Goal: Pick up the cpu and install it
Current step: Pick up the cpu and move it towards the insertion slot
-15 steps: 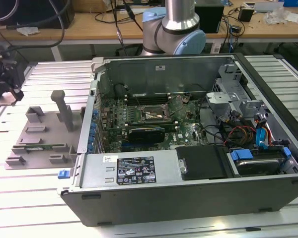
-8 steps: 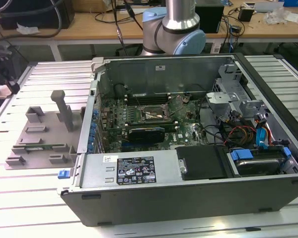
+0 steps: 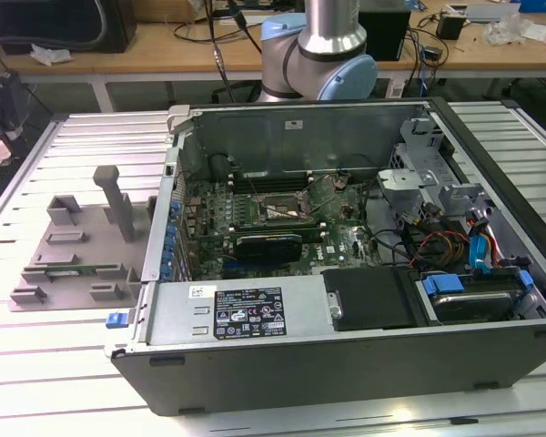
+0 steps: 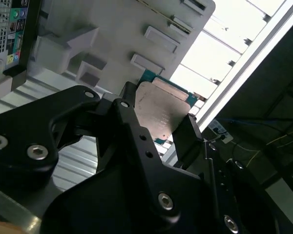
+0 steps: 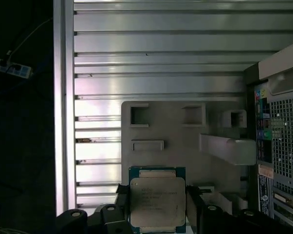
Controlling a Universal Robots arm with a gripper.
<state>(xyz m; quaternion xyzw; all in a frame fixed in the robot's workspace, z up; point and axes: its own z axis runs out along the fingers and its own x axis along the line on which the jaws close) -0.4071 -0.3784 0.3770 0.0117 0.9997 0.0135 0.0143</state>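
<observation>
- Your gripper (image 5: 157, 210) is clamped on the cpu (image 5: 157, 200), with a finger on each side edge.
- The cpu looks lifted clear, hanging above the tray (image 5: 176, 131) beside the case (image 3: 346, 364), so the pickup seems done.
- It is not yet in the socket (image 3: 273, 211), so the install remains.

arm (image 3: 332, 27): silver tube, pale-blue joint caps | jaws: black, silver screws
</observation>
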